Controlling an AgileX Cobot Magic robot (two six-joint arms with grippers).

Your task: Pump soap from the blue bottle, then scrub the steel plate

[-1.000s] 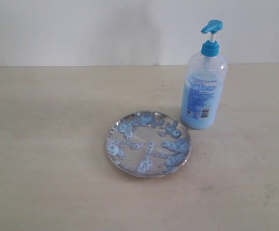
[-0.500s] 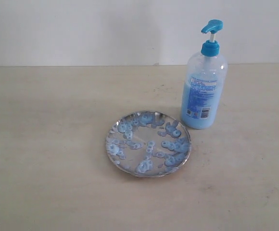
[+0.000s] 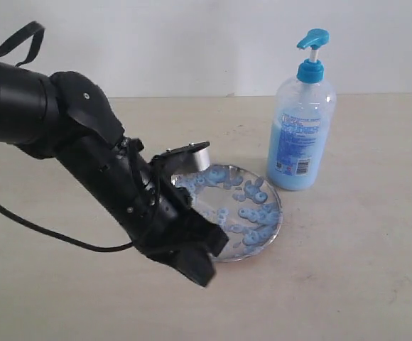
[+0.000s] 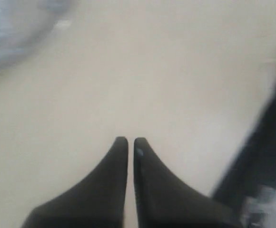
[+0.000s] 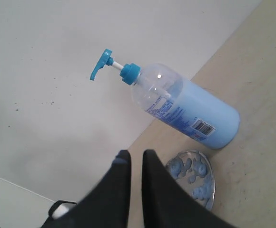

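Steel plate (image 3: 252, 213) is half covered now, left end effector (image 4: 127, 142) just swung in over it, fingers nearly together, holding nothing. Right end effector (image 5: 134, 156) nearly closed too, empty. Blue bottle (image 3: 302, 131) hasn't budged.

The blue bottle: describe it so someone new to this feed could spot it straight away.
Start at the pale wooden table and go toward the white wall behind it. Just behind and to the right of the steel plate stands the blue bottle, upright. It is the only tall thing there: clear plastic, light blue soap inside, a bright blue pump head on top, and a barcode label.
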